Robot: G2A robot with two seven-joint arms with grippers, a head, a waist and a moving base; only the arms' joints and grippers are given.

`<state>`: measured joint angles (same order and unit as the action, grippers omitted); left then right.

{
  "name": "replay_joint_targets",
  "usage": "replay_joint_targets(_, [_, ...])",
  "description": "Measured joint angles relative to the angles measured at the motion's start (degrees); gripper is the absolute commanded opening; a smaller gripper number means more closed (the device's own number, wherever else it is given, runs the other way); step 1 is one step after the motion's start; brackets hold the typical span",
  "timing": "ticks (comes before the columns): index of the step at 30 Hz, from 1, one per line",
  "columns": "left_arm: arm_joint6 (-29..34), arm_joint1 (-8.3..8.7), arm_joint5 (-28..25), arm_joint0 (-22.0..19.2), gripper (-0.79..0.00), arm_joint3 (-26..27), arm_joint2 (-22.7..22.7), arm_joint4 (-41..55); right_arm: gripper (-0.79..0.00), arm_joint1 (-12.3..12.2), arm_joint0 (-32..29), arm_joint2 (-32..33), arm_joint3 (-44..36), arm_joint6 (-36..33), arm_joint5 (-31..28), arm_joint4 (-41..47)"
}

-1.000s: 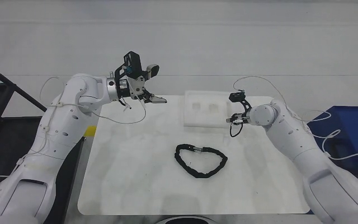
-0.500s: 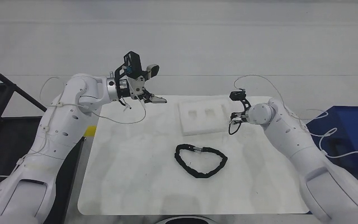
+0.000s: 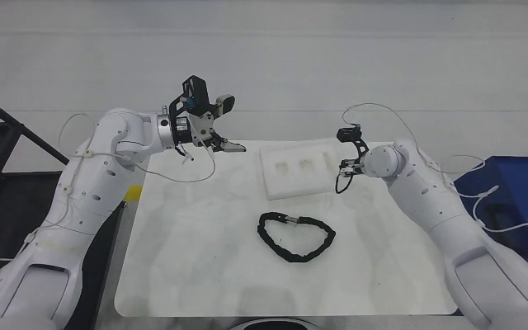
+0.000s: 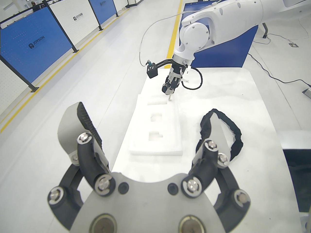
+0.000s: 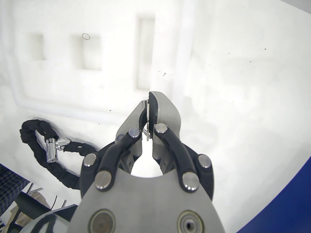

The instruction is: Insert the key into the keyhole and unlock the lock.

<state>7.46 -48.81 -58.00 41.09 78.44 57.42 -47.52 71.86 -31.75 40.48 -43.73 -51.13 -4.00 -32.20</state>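
Note:
A black fabric-covered chain lock [image 3: 295, 237] lies in a loop mid-table, its silver lock cylinder [image 5: 51, 150] on the loop's far side. My right gripper [image 5: 148, 99] is shut on a thin metal key [image 5: 147, 116], gripped flat between the pads. It hangs over the right end of the white foam tray [image 3: 301, 169], key tip pointing down at the foam [image 4: 155, 127]. The left gripper [image 4: 145, 112] is open and holds nothing. It hovers above the table's far left corner, left gripper [image 3: 231, 148] well away from the chain [image 4: 226, 132].
The foam tray [image 5: 97, 49] has several rectangular pockets; a small ring [image 5: 85, 36] lies in one. A blue cabinet [image 3: 505, 186] stands past the table's right edge. White table surface [image 3: 190, 247] lies bare in front of and to the left of the chain.
The foam tray has slid left and turned askew on the table. The right wrist shifted slightly toward the far side, still gripping the key. The left arm stayed put.

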Motion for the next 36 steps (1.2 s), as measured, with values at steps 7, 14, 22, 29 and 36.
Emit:
replay_joint_targets(7, [0.0, 0.0, 0.0, 0.0, 0.0, 0.0, 0.0, 0.0, -0.785, -2.7, -3.0, 5.0, -9.5, -4.2, 1.7, -0.5])
replay_joint_targets(14, [0.0, 0.0, 0.0, 0.0, 0.0, 0.0, 0.0, 0.0, -0.785, -6.9, -10.9, 14.8, -25.4, -9.9, 3.6, 1.2])
replay_joint_targets(22, [0.0, 0.0, 0.0, 0.0, 0.0, 0.0, 0.0, 0.0, -0.785, -10.3, -21.4, 27.8, -40.4, -15.4, 5.6, 10.5])
replay_joint_targets(29, [0.0, 0.0, 0.0, 0.0, 0.0, 0.0, 0.0, 0.0, -0.785, -11.1, -25.4, 33.8, -43.6, -16.2, 8.2, 19.5])
replay_joint_targets(36, [0.0, 0.0, 0.0, 0.0, 0.0, 0.0, 0.0, 0.0, -0.785, -11.6, -28.8, 38.5, -44.3, -15.5, 10.3, 29.1])
